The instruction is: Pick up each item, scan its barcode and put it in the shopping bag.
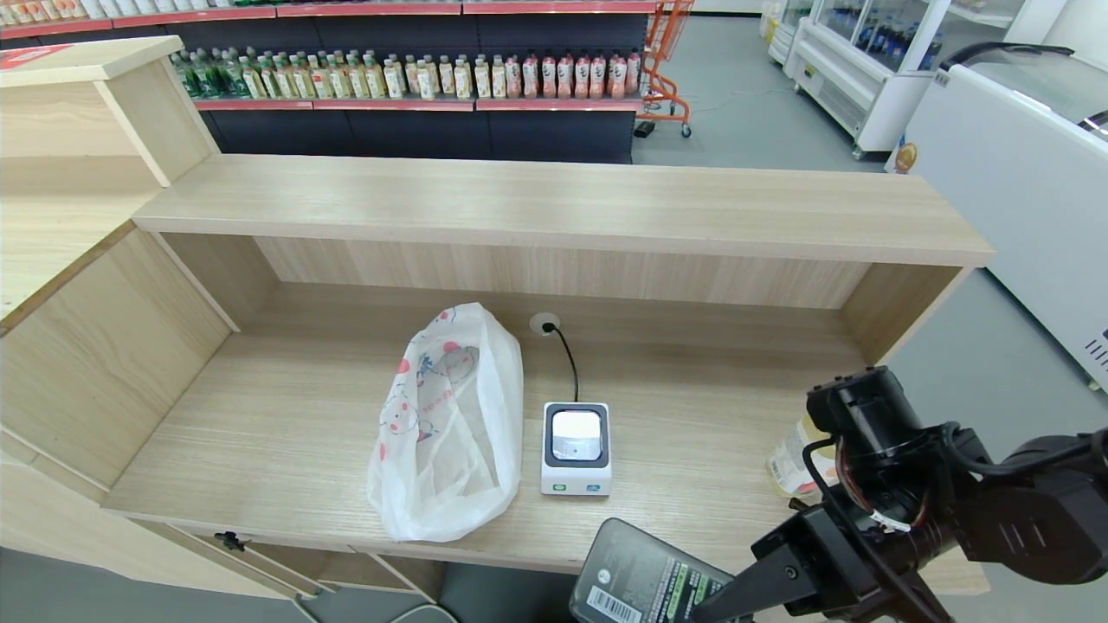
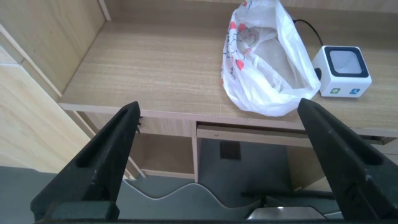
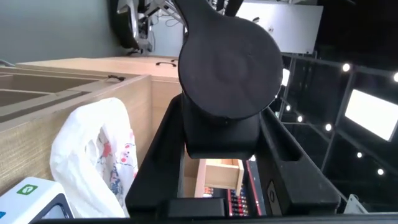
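Shop floor, with drink shelves (image 1: 415, 78) at the back. I'm at a recessed wooden worktop (image 1: 286, 415) boxed in by side walls left and right and a raised ledge (image 1: 554, 203) along the far side.

Right pincer (image 1: 723, 597) is clamped on a dark container (image 1: 636, 575), barcode label facing up. It hangs just off the worktop's near edge, in front of the scanner (image 1: 576, 446) and slightly right of it.

Left pincer (image 2: 219, 109) is spread wide with nothing in it. From its wrist camera I see it held above and outside the near edge, on the bag side.

Shopping bag (image 1: 450, 424) lies just left of the scanner, its lower end close to the near edge. The scanner cable (image 1: 567, 355) runs back to a grommet near the rear wall.

A pale bottle (image 1: 789, 467) stands near the front right, partly hidden by my right arm.

Open wood: a wide patch left of the bag, and a strip between the scanner and the pale bottle.
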